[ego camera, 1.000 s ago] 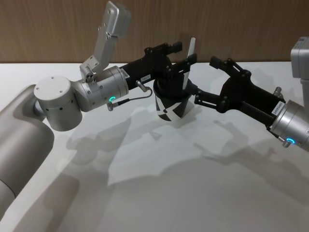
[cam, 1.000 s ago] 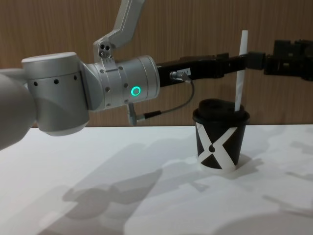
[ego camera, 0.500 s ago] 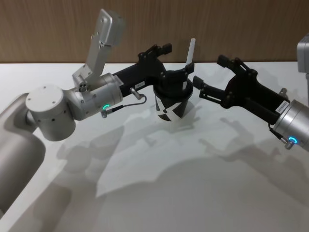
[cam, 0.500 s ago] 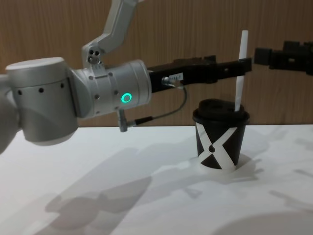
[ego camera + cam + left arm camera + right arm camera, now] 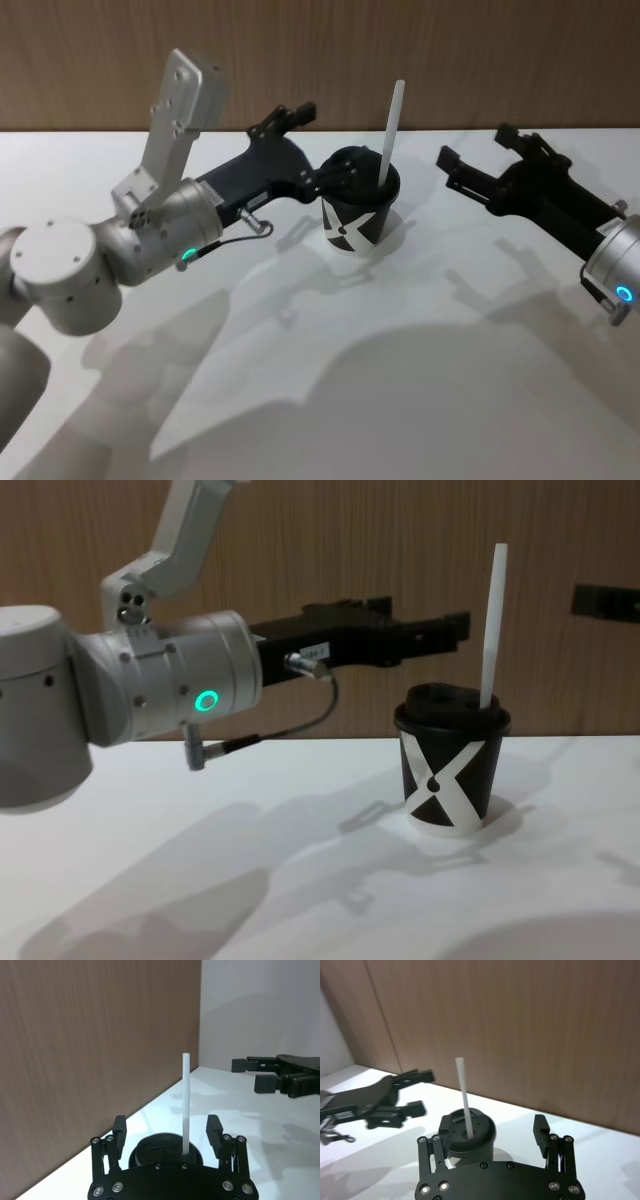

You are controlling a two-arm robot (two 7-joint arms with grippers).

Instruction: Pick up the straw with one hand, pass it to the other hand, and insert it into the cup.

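Note:
The black cup [image 5: 356,217] with the white X stands on the white table, and the white straw [image 5: 390,130] sticks up through its domed lid, leaning slightly and held by nothing. My left gripper [image 5: 320,145] is open just left of the cup, its fingers clear of the straw. My right gripper [image 5: 476,150] is open to the right of the cup, a short gap away. From the chest, the straw [image 5: 489,628] rises well above the cup [image 5: 446,772]; the left gripper [image 5: 440,632] hovers at the height of the straw's middle. The left wrist view shows the straw [image 5: 185,1105] beyond its open fingers.
The white table [image 5: 400,350] stretches bare toward me, crossed by arm shadows. A brown wooden wall [image 5: 450,60] closes off the far edge just behind the cup. A thin grey cable [image 5: 240,235] loops under the left wrist.
The left gripper has let go of the straw and drawn back to the left. The right gripper has pulled away to the right. The straw stays standing in the cup.

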